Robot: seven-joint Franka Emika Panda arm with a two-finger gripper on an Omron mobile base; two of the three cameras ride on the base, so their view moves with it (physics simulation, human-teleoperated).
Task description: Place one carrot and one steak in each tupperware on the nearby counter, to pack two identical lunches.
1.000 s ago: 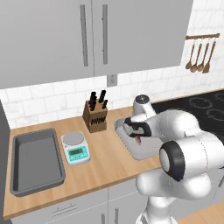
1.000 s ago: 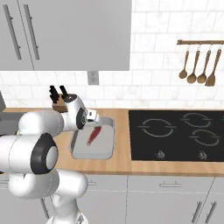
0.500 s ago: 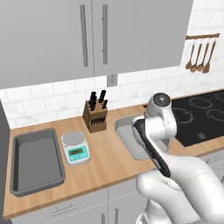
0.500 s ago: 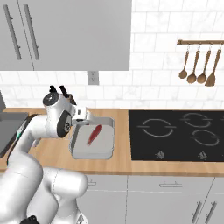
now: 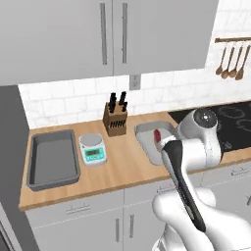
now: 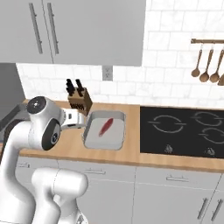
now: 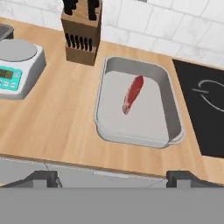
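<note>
Hand view: gripper (image 7: 113, 179) spread wide, empty, well above counter (image 7: 57, 122). Steak (image 7: 133, 94) lies inside near tupperware (image 7: 173, 118), apparently packed. Second tupperware (image 5: 34, 166) left of scale (image 5: 92, 148), bare. No carrot seen.

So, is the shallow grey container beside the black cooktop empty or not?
Not empty: the shallow grey container holds one red steak piece lying flat inside; no carrot there.

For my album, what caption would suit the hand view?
One steak lies in a grey tupperware on the counter, beside a knife block and kitchen scale.
</note>
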